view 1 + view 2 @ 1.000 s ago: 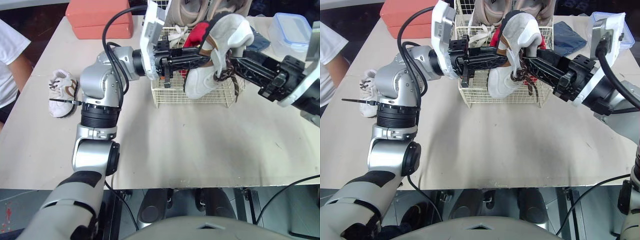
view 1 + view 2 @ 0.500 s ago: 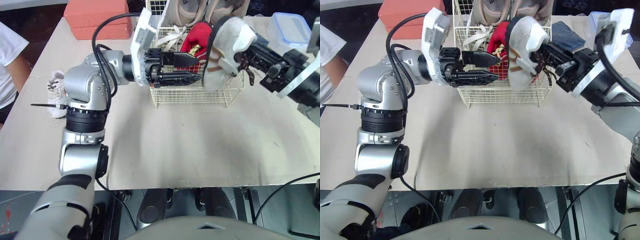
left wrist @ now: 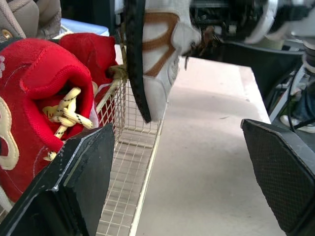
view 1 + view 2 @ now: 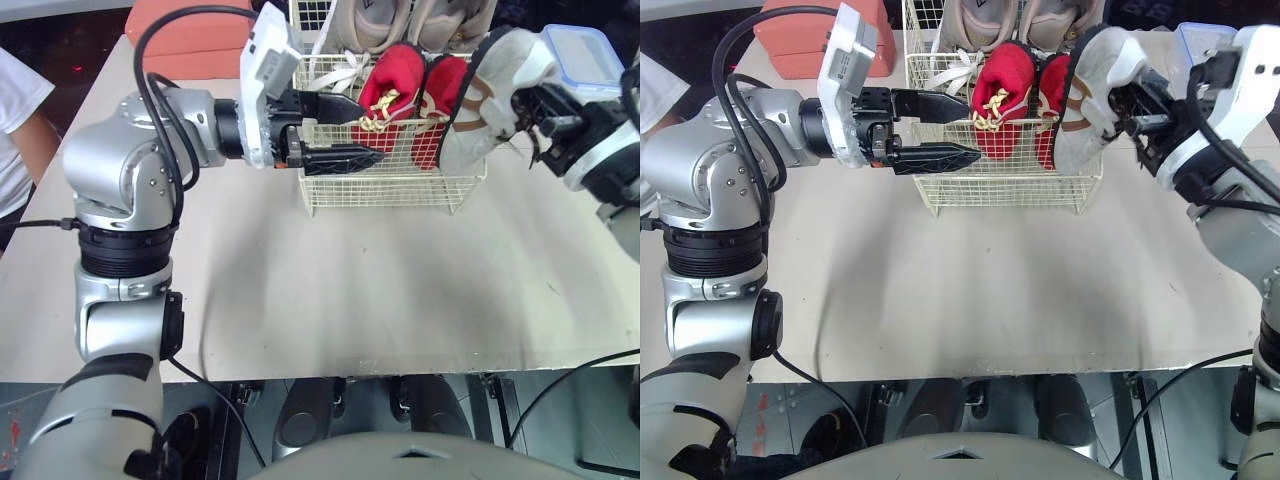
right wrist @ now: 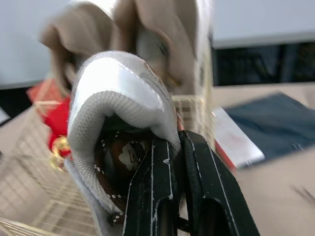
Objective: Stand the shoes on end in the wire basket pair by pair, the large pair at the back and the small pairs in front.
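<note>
In the right hand [image 5: 173, 141], white shoe [image 5: 118, 88].

Beige table [image 4: 380, 290], flat top, one level. Wire basket [image 4: 380, 186] stands on it at 12 o'clock, toward the far edge. Salmon-red box [image 4: 790, 50] lies at 11 o'clock, in the far corner. Clear lidded container [image 4: 585, 50] sits at 1 o'clock. Dark blue cloth [image 5: 275, 115] lies flat near the basket.

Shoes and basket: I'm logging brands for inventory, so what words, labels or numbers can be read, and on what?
None can be read. The red shoes bear a cream mark, cut off and illegible; the white shoe shows only brown stripes; the wire basket shows no label.
</note>
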Motion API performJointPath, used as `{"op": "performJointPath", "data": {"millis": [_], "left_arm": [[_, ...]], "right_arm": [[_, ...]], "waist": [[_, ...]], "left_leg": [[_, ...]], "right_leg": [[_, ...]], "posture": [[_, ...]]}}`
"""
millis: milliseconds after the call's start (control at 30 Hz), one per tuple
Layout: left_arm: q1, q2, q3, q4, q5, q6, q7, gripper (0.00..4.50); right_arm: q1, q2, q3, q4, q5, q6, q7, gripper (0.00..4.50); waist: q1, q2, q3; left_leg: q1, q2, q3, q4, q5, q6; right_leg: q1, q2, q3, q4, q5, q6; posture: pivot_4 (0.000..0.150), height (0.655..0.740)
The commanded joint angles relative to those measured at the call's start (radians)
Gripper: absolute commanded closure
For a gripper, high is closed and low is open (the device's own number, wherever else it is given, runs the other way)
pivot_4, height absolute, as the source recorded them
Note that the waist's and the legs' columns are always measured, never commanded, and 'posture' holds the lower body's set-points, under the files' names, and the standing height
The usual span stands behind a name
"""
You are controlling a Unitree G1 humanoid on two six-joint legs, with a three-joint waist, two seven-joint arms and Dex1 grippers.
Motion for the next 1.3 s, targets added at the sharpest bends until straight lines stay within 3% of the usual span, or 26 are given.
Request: {"op": "performJointPath", "data": {"millis": [33, 300, 600, 700, 933, 967, 1100, 1300], "left_arm": [[-0.033, 0.014, -0.020, -0.052, 0.006, 0.015, 0.032, 0.03], [-0.040, 0.009, -0.021, -0.103, -0.034, 0.085, 0.077, 0.03], [-0.005, 0.028, -0.016, -0.156, -0.073, 0.134, 0.103, 0.03], [0.004, 0.043, -0.013, -0.160, -0.076, 0.133, 0.105, 0.00], [0.033, 0.051, 0.046, -0.148, -0.098, 0.077, 0.105, 0.00], [0.043, 0.060, 0.068, -0.143, -0.106, 0.069, 0.099, 0.00], [0.116, 0.117, 0.147, -0.123, -0.092, 0.005, 0.084, 0.00], [0.278, 0.175, 0.299, 0.065, 0.018, -0.175, 0.147, 0.00]], "right_arm": [[0.048, 0.060, 0.104, -0.096, -0.066, 0.020, -0.086, 4.50], [0.063, 0.192, 0.230, -0.096, -0.230, 0.060, -0.177, 4.50], [0.096, 0.244, 0.258, -0.050, -0.373, 0.109, -0.111, 4.50], [0.090, 0.234, 0.206, -0.067, -0.376, 0.081, -0.032, 3.66], [0.103, 0.105, 0.057, -0.101, -0.247, 0.076, 0.248, 0.26], [0.118, 0.071, 0.030, -0.107, -0.211, 0.081, 0.309, 0.05], [0.207, -0.051, -0.080, -0.107, -0.119, 0.079, 0.503, 0.05], [0.296, -0.185, -0.155, -0.102, -0.212, -0.056, 0.915, 0.05]], "waist": [[-0.006, -0.001, -0.001], [-0.009, -0.001, -0.001], [-0.013, -0.002, -0.002], [-0.013, -0.002, -0.002], [-0.008, -0.002, -0.002], [-0.007, -0.002, -0.002], [-0.009, -0.002, -0.002], [-0.008, -0.003, -0.002]], "left_leg": [[0.000, 0.000, 0.000, 0.000, 0.000, 0.000], [0.001, 0.001, 0.000, -0.001, 0.000, 0.000], [0.003, 0.000, 0.001, -0.001, 0.000, 0.000], [0.004, 0.000, 0.001, -0.001, 0.000, 0.000], [0.003, 0.000, 0.001, -0.001, 0.000, 0.000], [0.003, 0.000, 0.001, -0.001, 0.000, 0.000], [0.003, 0.000, 0.001, -0.002, 0.000, 0.000], [0.004, 0.002, 0.001, -0.002, 0.000, 0.000]], "right_leg": [[0.000, 0.000, 0.000, 0.000, 0.000, 0.000], [0.000, 0.002, 0.001, 0.000, 0.000, 0.000], [0.000, 0.002, 0.001, 0.001, 0.000, 0.000], [0.000, 0.003, 0.001, 0.002, 0.000, 0.000], [0.000, 0.002, 0.000, 0.001, 0.000, 0.000], [0.000, 0.002, 0.001, 0.001, 0.000, 0.000], [0.000, 0.002, 0.001, 0.000, 0.000, 0.000], [0.001, 0.002, 0.001, 0.000, 0.000, 0.000]], "posture": [[0.150, 0.7400], [0.150, 0.7400], [0.150, 0.7400], [0.150, 0.7400], [0.150, 0.7400], [0.150, 0.7400], [0.150, 0.7400], [0.150, 0.7400]]}}
